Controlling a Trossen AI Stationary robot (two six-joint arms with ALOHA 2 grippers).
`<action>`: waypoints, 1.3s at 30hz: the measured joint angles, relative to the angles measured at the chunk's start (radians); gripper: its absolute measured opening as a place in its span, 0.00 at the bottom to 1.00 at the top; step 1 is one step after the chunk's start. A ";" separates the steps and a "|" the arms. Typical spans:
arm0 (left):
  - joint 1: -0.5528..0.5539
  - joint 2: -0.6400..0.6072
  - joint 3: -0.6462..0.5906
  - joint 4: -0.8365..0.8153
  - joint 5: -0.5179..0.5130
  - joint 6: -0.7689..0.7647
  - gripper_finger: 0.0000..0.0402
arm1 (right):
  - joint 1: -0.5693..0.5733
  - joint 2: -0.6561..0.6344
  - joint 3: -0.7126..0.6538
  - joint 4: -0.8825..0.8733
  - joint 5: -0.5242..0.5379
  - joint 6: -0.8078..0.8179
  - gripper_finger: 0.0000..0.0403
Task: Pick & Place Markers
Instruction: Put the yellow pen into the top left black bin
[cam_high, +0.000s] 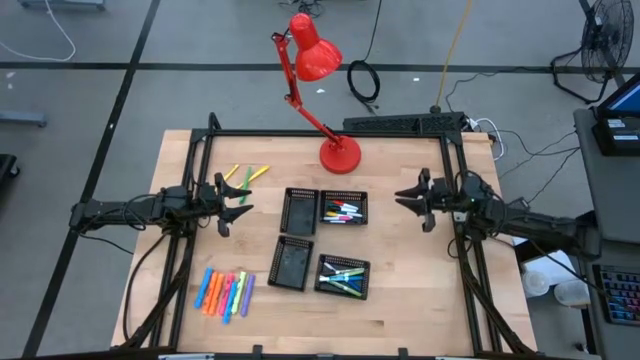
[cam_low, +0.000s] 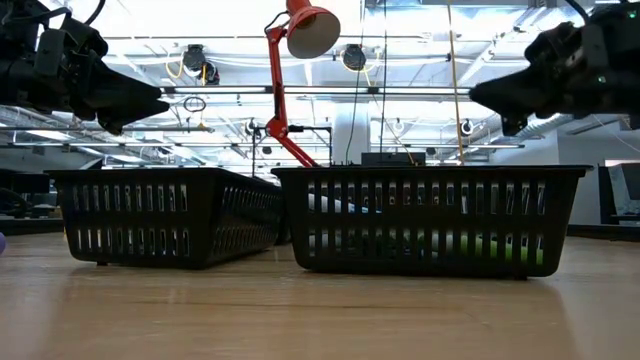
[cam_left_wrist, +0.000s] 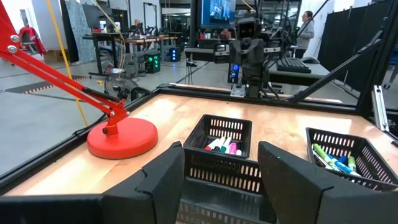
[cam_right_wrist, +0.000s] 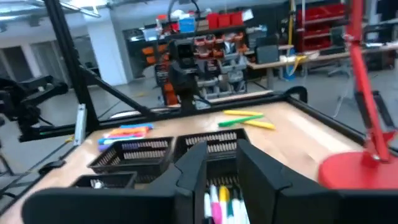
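No readable text, label, brand or number is showing anywhere (the bright screen (cam_left_wrist: 217, 10) far behind the table is glowing, yet whatever is on it is staying too blurred to read).

- I see the pale wood surface (cam_high: 400, 300) as butcher-block planks, smooth with a soft satin sheen.
- The four black rectangular mesh trays (cam_high: 291, 263) look like matt moulded plastic with slotted walls.
- The red desk lamp (cam_high: 338, 152) reads to me as painted metal, glossy on shade and round base.
- The neon plastic markers (cam_high: 224, 293) look smooth and slightly shiny.
- My left tool (cam_left_wrist: 219, 176) has dark matt plastic fingers; the right tool (cam_right_wrist: 219, 167) looks the same.
- The black frame (cam_high: 330, 133) round the surface looks like matt metal.
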 joint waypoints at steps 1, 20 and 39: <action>0.000 0.000 0.000 0.001 0.000 0.000 0.52 | -0.005 -0.015 -0.010 -0.007 0.001 -0.007 0.19; 0.000 0.000 0.000 0.000 0.000 0.000 0.52 | -0.011 -0.133 -0.062 -0.102 -0.122 -0.103 0.19; 0.000 0.000 0.000 0.000 0.000 0.000 0.52 | -0.011 -0.151 -0.064 -0.149 -0.128 -0.206 0.19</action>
